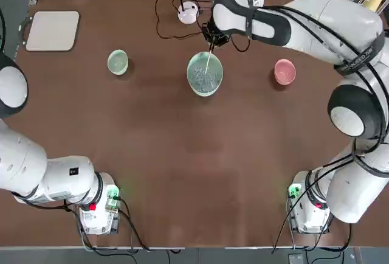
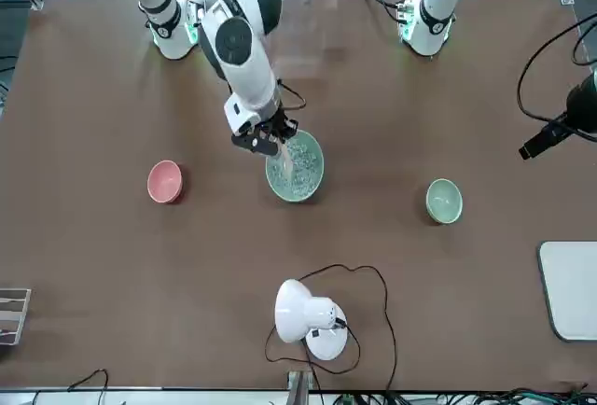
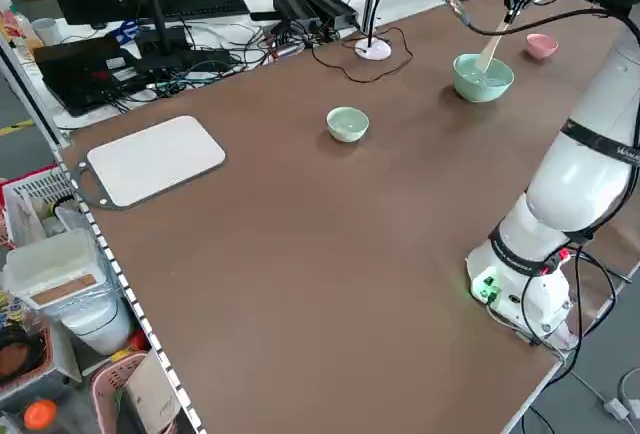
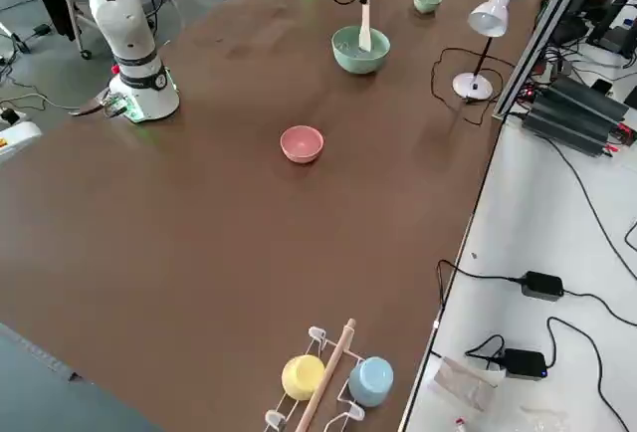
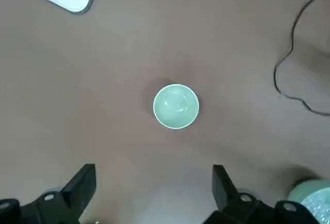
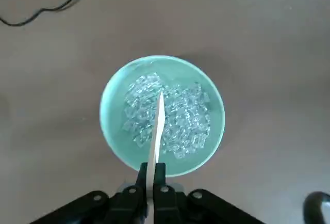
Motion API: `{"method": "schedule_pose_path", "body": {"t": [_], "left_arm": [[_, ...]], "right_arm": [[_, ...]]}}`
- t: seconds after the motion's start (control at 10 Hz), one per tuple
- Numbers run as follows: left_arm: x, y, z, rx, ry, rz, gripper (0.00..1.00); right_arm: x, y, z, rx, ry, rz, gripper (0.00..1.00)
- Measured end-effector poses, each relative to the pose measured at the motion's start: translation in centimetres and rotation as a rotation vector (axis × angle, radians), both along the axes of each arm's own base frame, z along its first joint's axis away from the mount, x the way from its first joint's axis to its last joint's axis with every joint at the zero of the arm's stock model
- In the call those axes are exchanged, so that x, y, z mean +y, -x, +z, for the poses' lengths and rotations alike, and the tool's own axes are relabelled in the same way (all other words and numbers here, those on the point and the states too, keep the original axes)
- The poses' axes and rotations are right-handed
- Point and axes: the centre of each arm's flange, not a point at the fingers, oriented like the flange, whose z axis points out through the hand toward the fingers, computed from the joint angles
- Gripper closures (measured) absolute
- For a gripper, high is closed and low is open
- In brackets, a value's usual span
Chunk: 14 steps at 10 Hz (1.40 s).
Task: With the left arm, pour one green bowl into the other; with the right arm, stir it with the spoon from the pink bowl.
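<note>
My right gripper (image 1: 213, 38) hangs over the large green bowl (image 1: 193, 81), shut on the handle of the wooden spoon (image 1: 208, 60). The spoon's blade (image 6: 156, 126) dips into clear, ice-like pieces in that bowl (image 6: 111, 126). The small green bowl (image 1: 117, 62) stands empty and upright to the large bowl's left. In the left wrist view my left gripper (image 5: 152, 175) is open high above the small bowl (image 5: 176, 106), touching nothing. The pink bowl (image 1: 284, 72) sits alone to the large bowl's right, with no spoon in it.
A white desk lamp (image 1: 188, 13) with a looping black cable stands just beyond the large bowl. A white board (image 1: 53, 30) lies at the far left corner. A rack with a yellow and a blue cup (image 4: 328, 377) sits at the table's right end.
</note>
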Motion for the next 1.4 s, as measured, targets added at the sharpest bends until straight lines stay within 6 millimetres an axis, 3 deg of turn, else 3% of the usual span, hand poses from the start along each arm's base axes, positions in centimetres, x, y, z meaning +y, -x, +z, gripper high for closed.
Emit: {"method": "schedule_pose_path", "body": {"t": [0.3,0.5,0.8,1.1,1.4], "left_arm": [[-1.0,1.8,3.5,-0.007,0.002,-0.180,0.00],[-2.1,2.6,4.7,-0.020,-0.001,-0.220,0.00],[-1.5,2.5,5.7,-0.040,-0.002,-0.212,0.00],[-1.3,1.6,4.2,-0.015,0.004,-0.253,0.00],[-0.8,0.9,3.2,-0.001,0.011,-0.329,0.00]], "right_arm": [[-1.0,1.0,6.0,-0.027,-0.079,-0.008,0.94],[-3.0,0.4,8.7,-0.047,-0.109,-0.036,0.94],[-10.2,-2.1,11.4,-0.021,-0.090,-0.036,0.94],[-18.9,-3.7,13.1,0.050,-0.073,0.035,0.94],[-22.9,-4.3,13.2,0.067,-0.076,0.071,0.94]]}}
